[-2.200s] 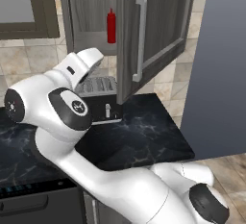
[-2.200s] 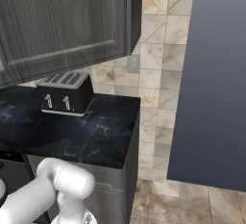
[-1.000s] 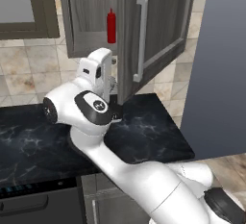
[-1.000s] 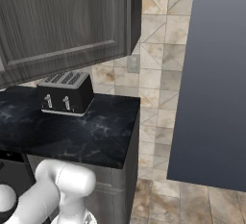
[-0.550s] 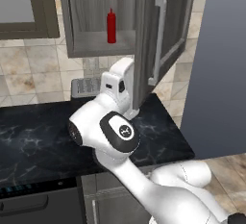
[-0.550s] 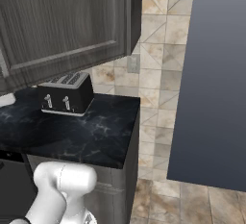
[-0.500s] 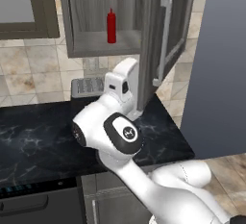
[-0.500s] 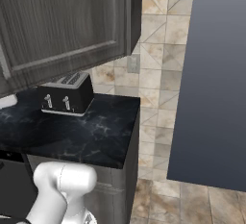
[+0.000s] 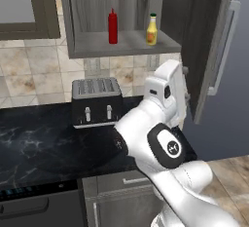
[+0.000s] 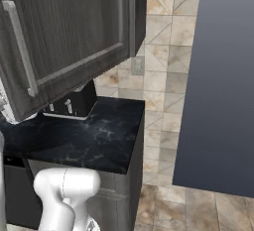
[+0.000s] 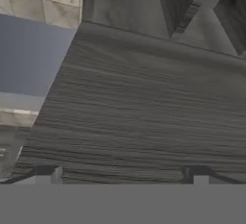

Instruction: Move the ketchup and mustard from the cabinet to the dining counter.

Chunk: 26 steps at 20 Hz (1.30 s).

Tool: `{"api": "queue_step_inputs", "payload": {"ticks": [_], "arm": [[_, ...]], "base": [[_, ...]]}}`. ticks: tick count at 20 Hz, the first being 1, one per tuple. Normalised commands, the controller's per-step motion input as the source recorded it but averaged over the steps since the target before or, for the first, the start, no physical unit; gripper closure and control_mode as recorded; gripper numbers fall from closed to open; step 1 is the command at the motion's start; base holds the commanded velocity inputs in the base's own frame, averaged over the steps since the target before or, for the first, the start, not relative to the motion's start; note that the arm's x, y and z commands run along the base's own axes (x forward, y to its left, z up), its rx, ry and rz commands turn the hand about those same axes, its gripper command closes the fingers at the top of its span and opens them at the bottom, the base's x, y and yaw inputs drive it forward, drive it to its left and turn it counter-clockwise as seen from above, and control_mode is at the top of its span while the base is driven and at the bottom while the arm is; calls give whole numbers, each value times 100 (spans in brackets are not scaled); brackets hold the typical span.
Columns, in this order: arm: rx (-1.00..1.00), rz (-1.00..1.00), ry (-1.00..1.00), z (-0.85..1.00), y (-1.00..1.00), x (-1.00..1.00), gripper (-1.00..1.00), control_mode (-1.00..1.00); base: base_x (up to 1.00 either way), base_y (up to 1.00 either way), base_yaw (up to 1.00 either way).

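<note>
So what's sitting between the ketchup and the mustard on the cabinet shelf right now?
Nothing: in the left base view the shelf between the ketchup and the mustard is bare inside the cabinet.

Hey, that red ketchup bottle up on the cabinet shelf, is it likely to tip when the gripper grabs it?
Probably yes: the ketchup is tall and slim on a small base, so a high nudge could topple it. It stands apart from the mustard, so a fall may miss it. As a squeeze bottle, it likely gives under the fingers.
</note>
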Motion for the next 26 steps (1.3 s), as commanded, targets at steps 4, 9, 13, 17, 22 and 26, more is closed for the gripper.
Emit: {"api": "queue_step_inputs", "payload": {"ticks": [4,9,13,17,22,26], "arm": [[-7,-10,1,20,-90,-39,-100,-100],[-6,-9,2,18,-91,-27,-100,-100],[-3,-7,2,14,-85,-6,-100,-100],[0,-4,0,0,-69,0,-100,-100],[0,0,-2,0,-48,-3,-100,-100],[0,6,-12,0,4,-29,-100,-100]], "base": [[0,0,0],[0,0,0],[0,0,0],[0,0,0],[0,0,0],[0,0,0]]}}
